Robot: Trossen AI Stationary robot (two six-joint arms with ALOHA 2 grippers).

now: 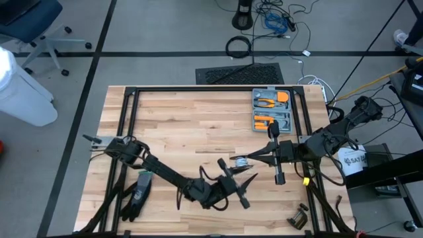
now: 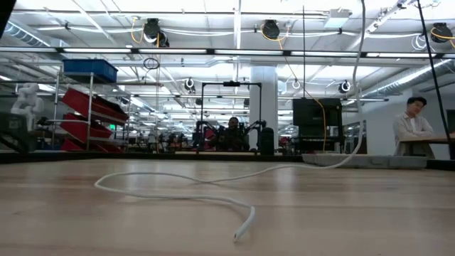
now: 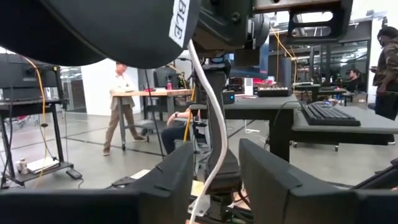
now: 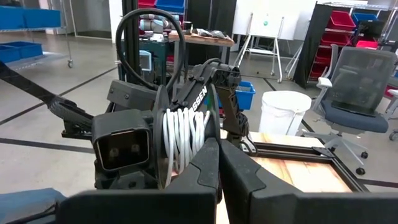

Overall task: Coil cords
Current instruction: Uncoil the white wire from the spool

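The white cord [image 2: 178,195] trails loose over the tabletop, its bare end [image 2: 242,231] lying on the wood. Its other part is wound in several turns [image 4: 183,140] on a black spool [image 1: 241,160] held above mid-table. My right gripper [image 4: 217,146], reaching level from the table's right [image 1: 251,160], is shut at this spool. My left gripper [image 1: 243,188] sits just nearer the front edge, tilted slightly upward. Its fingers stand apart [image 3: 216,148], and one strand [image 3: 219,124] runs up through the gap toward the right gripper. My left gripper has a single strand [image 3: 211,168] of the cord passing between its spread fingers; I cannot tell whether either finger touches it. My right gripper is shut on the rim of the black spool, coming level from the table's right. Its own fingers hide the exact pinch. The spool is lifted clear of the table, and slack cord trails from it down to the wood.
A grey tool tray with orange-handled tools [image 1: 271,109] sits at the far right. A black glove [image 1: 135,198] lies near the left front, a small dark object [image 1: 299,217] near the right front. Black frame rails [image 1: 211,89] border the table. People show in the room beyond.
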